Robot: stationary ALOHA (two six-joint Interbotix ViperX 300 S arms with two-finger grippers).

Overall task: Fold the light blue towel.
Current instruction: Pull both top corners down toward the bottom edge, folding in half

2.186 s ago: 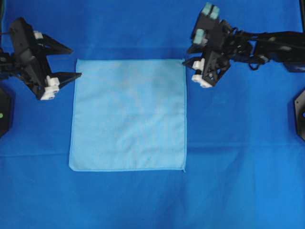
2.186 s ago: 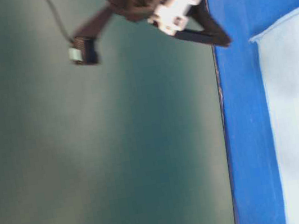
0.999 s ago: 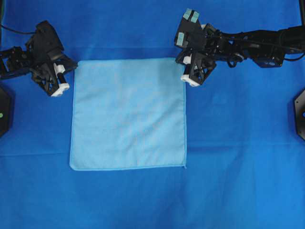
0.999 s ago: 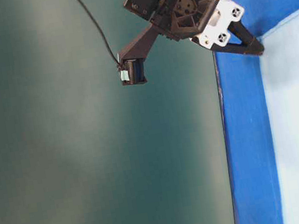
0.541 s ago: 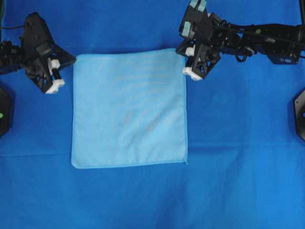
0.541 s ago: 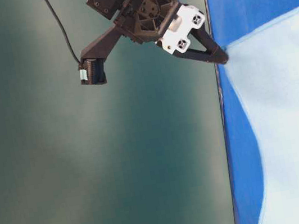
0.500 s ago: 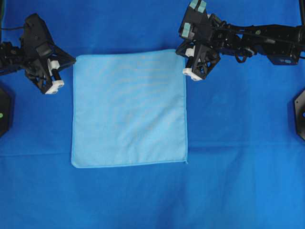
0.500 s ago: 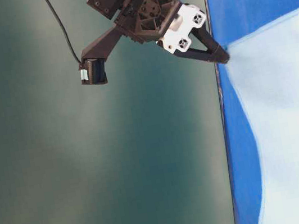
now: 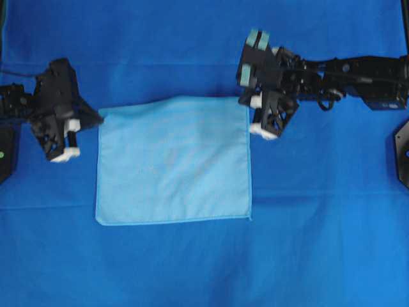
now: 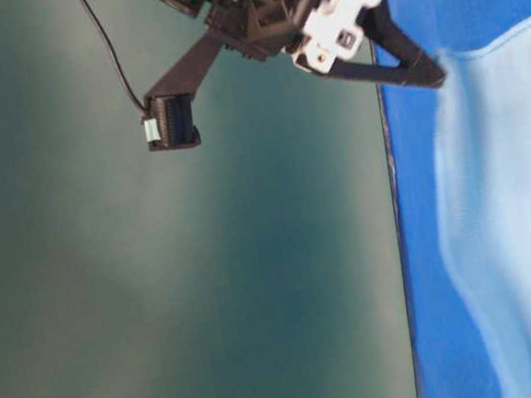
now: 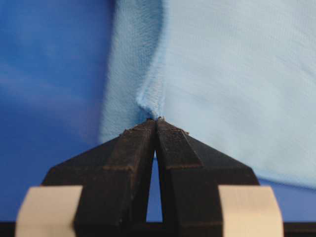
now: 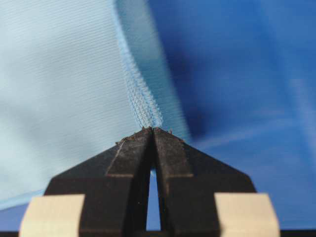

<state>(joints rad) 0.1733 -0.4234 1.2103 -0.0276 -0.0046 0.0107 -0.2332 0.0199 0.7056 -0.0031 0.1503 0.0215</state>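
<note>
- This reads as a robot lab bench, a staged test rig rather than anyone's home.
- A deep blue sheet [image 9: 192, 38] covers the whole tabletop, smooth and uniform like a backdrop.
- Two black robot arms reach in from either side, one trailing a thin black cable [image 10: 104, 43].
- Black mounting bases [image 9: 401, 153] sit at the table's side edges.
- Behind the table edge, only a plain dull green wall [image 10: 160, 296].

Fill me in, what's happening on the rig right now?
Both arms are folding the towel. The left tool and the right tool are each shut on a far corner, lifted off the blue sheet over the table. The near edge lies flat on it, and the fold isn't laid down yet.
</note>
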